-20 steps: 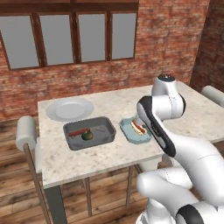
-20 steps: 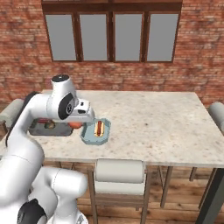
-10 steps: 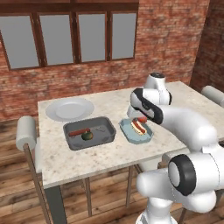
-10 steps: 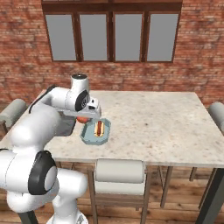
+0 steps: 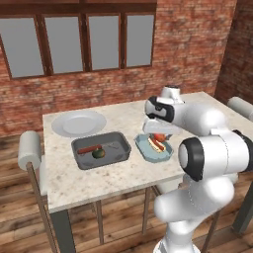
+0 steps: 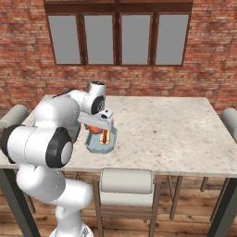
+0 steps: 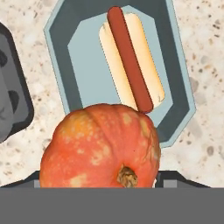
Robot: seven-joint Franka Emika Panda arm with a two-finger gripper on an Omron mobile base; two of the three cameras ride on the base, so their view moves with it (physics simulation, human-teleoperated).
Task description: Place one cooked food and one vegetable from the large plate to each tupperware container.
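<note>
Gripper (image 7: 98, 186): closed on the pumpkin (image 7: 99, 146), jaws set wide around its girth; the 2 dark finger tips are seen at either side of the fruit at the bottom of the hand view.
Pumpkin: held in the gripper, hanging directly above the near end of the light-blue container (image 7: 177, 78); in the left base view it is seen as a red spot under the hand (image 5: 159, 136). Release is judged not yet done.
Light-blue container: resting on the worktop (image 5: 128, 173), just beside the dark-grey container (image 5: 101, 149). 1 hot dog (image 7: 131, 61) lies lengthwise inside; the free floor space is beside the bun, on the side nearer the dark-grey container.
Dark-grey container: 1 skewered sausage (image 5: 89, 148) and 1 dark green ball (image 5: 99, 153) are held inside, so this tub is judged complete.
Large plate (image 5: 79, 122): bare, at the far left of the worktop.
Handling, pumpkin: judged light, round, ribbed, firm under pressure; liable to roll once released. Grip is best taken across the widest part, with light force only.
Handling, risk: if released from height, the pumpkin may bounce off the bun or roll over the low rim.
Remaining: lowering into the free space, then opening.
</note>
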